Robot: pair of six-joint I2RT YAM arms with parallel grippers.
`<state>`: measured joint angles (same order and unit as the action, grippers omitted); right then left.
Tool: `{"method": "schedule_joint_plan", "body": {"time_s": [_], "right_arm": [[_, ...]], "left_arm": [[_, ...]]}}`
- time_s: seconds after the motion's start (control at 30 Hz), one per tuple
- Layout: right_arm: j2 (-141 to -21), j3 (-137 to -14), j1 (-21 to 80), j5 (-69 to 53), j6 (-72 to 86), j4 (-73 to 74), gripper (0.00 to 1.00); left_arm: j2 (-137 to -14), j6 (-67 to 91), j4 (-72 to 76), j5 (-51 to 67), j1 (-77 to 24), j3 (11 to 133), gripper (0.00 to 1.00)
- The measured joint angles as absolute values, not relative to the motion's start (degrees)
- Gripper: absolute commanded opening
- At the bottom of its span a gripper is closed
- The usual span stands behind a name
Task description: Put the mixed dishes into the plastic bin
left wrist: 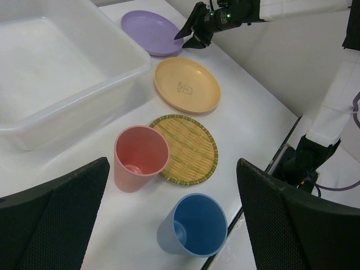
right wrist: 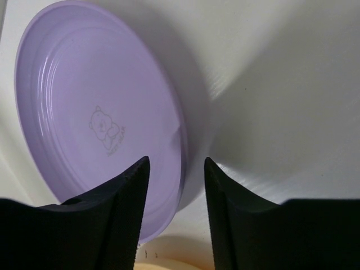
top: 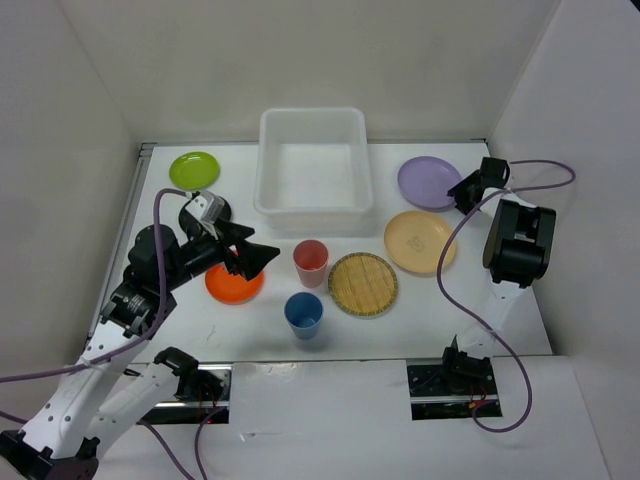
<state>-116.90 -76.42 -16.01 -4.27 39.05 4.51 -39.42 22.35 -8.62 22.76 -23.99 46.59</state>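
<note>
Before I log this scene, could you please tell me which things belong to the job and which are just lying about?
Job: plastic bin; lime green plate, orange plate, lavender plate, pale yellow plate, bamboo plate; pink cup, blue cup.
Lying about: nothing.

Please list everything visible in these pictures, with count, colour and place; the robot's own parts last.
plastic bin: one, translucent white, back centre, empty.
lime green plate: one, left of the bin.
lavender plate: one, right of the bin.
pale yellow plate: one, nearer than the lavender plate.
bamboo plate: one, tan, left of the pale yellow plate.
pink cup: one, upright, before the bin.
blue cup: one, upright, nearer than the pink cup.
orange plate: one, partly under the left gripper.
left gripper: one, black, open, above the orange plate.
right gripper: one, black, half closed, straddling the lavender plate's rim.
</note>
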Motion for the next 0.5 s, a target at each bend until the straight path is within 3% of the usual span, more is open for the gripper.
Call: {"method": "schedule_joint_plan", "body": {"time_s": [0.2, 0.43, 0.5], "right_arm": [[-118.5, -77.2, -16.0, -4.5, 38.9, 4.8, 0.43], [-119.8, -78.4, -16.0, -4.8, 38.9, 5.4, 0.05], [-119.8, -78.8, -15.9, -4.9, 39.2, 5.6, 0.00]], "left_arm": [[-39.5, 22.3, -8.6, 22.5, -24.0, 46.6, 1.00], [-38.9, 22.3, -8.5, 21.2, -24.0, 46.6, 1.00], [-38.7, 22.3, -8.5, 20.7, -24.0, 46.6, 1.00]]}}
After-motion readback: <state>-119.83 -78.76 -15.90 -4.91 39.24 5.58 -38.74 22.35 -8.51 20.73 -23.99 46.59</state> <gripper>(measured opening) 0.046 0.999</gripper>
